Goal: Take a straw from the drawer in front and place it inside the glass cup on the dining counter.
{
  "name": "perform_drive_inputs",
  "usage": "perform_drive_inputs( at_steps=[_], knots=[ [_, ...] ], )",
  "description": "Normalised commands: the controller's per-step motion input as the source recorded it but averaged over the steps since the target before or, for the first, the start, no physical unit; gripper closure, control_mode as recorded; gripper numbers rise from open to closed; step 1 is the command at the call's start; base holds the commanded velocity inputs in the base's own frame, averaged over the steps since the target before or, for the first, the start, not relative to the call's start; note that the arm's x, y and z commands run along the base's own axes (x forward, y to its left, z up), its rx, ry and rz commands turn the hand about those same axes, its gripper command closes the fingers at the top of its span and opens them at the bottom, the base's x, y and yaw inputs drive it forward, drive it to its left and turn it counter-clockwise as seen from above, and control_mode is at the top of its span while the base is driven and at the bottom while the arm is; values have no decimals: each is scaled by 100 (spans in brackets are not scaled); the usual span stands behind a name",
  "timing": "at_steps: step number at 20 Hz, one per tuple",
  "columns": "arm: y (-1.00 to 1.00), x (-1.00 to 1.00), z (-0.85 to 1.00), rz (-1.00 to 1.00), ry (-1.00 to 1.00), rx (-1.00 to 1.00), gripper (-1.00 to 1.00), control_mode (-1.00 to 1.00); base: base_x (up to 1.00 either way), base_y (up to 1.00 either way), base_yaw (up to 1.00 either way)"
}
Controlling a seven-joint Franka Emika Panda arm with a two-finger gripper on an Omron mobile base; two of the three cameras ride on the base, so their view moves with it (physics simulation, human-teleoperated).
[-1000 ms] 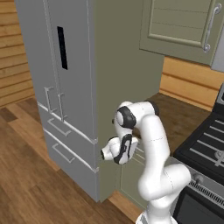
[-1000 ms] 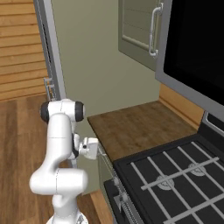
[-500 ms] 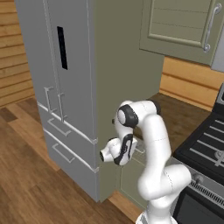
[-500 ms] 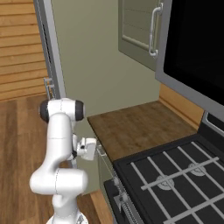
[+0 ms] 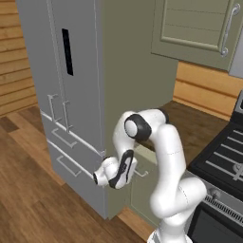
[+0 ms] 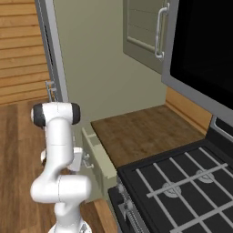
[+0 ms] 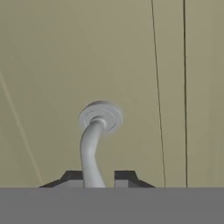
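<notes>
Hand view shows the silver handle (image 7: 89, 151) of the drawer (image 7: 131, 65) from very close. Its round foot sits on the sage-green drawer front, and the curved bar comes down from it and passes between the two dark fingertips (image 7: 124, 178) of the end effector (image 7: 93, 179). The fingertips stand narrow, one on each side of the bar and just beside it, so the end effector is closed on the handle.

From the left base view, the drawer (image 5: 144, 159) is under the edge of the brown wood table (image 5: 199, 126), just beside the tall pale-green side panel (image 5: 128, 71) of the fridge housing. The white arm (image 5: 163, 156) bends down and forward, and its hand reaches to the drawer front, where a small piece of the silver handle (image 5: 141, 173) is visible. The end effector itself is hidden behind the wrist there.

From the right base view, the drawer (image 6: 98, 157) stands out a little from under the table (image 6: 145, 132). The straw I cannot see; only part of the inside of the drawer is visible.

Farther out, the grey fridge (image 5: 61, 95) is left of the arm, a black stove top (image 6: 186, 186) is right of the table, and a green wall cabinet (image 5: 199, 28) hangs above.
</notes>
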Motion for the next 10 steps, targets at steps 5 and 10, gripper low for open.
perform_drive_inputs(
  at_steps=[5, 10],
  knots=[
    [86, -62, 28, 1, 13, 6, 100, -100, 0, 0, 0],
    [93, -63, 27, 0, 13, 4, 100, -100, 0, 0, 0]
  ],
)
